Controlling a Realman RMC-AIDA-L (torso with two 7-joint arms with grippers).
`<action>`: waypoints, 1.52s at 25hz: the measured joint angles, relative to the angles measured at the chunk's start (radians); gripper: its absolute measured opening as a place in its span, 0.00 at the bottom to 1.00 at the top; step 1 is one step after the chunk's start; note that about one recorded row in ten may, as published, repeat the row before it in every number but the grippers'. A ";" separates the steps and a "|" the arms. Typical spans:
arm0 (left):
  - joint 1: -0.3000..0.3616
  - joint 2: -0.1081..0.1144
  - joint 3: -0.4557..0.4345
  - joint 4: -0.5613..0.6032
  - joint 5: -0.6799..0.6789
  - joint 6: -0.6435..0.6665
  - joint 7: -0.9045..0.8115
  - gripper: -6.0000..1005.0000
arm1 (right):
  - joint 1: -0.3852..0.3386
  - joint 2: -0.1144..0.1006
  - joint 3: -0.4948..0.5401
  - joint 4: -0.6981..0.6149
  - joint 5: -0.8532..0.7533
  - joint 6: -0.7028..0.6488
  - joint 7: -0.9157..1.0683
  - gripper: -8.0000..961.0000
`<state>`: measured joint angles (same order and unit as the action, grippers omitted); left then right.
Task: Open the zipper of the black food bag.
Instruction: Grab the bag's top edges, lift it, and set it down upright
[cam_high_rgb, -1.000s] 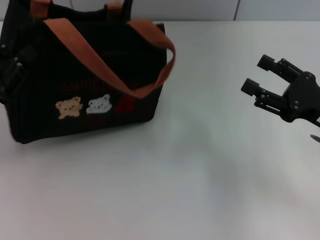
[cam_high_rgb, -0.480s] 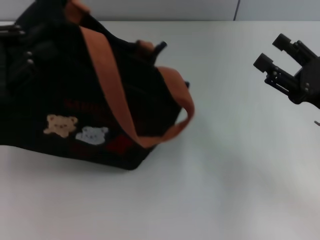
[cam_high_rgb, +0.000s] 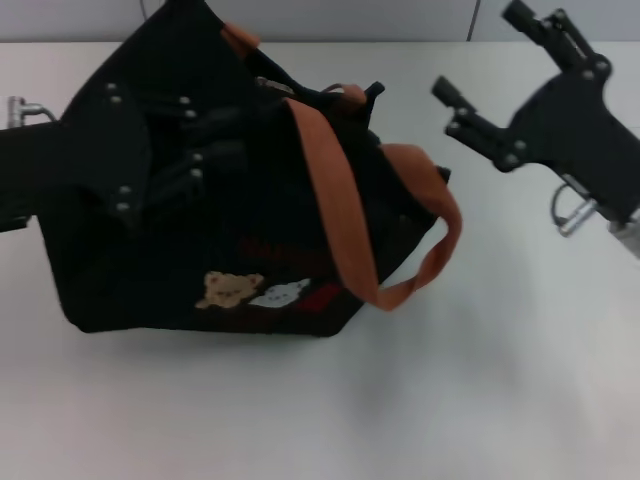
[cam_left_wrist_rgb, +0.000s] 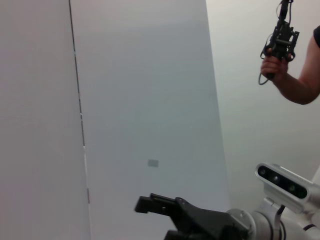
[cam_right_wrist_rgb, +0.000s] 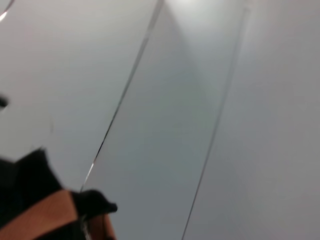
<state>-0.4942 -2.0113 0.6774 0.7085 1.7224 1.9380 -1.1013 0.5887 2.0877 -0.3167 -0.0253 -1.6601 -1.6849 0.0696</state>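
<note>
Head view: the black food bag (cam_high_rgb: 215, 215) has shifted toward the bench (cam_high_rgb: 320, 410) centre and tilted, the left gripper (cam_high_rgb: 205, 150) pressed against its top, fingers' state unclear; the right gripper (cam_high_rgb: 485, 75), fingers apart, has closed in; the zipper isn't discernible

Right wrist view: an orange strap (cam_right_wrist_rgb: 37, 217) shows, so grasping looks near

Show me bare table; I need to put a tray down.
The near strip in front of the black food bag is free, as is the table below the right gripper. The far-left side is crowded by the bag and left gripper.
</note>
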 joint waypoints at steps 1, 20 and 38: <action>-0.009 -0.005 0.000 0.000 0.010 -0.001 0.000 0.19 | 0.024 0.001 0.000 0.029 0.000 0.033 -0.112 0.87; -0.021 -0.009 -0.007 -0.005 0.014 -0.046 0.000 0.19 | 0.141 0.005 -0.002 0.208 -0.100 0.215 -0.562 0.87; -0.026 -0.008 -0.150 -0.022 0.007 -0.063 -0.009 0.19 | 0.108 0.005 0.011 0.232 -0.148 0.159 -0.554 0.87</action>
<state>-0.5203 -2.0196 0.5270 0.6864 1.7292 1.8750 -1.1103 0.6966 2.0924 -0.3058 0.2066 -1.8078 -1.5257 -0.4844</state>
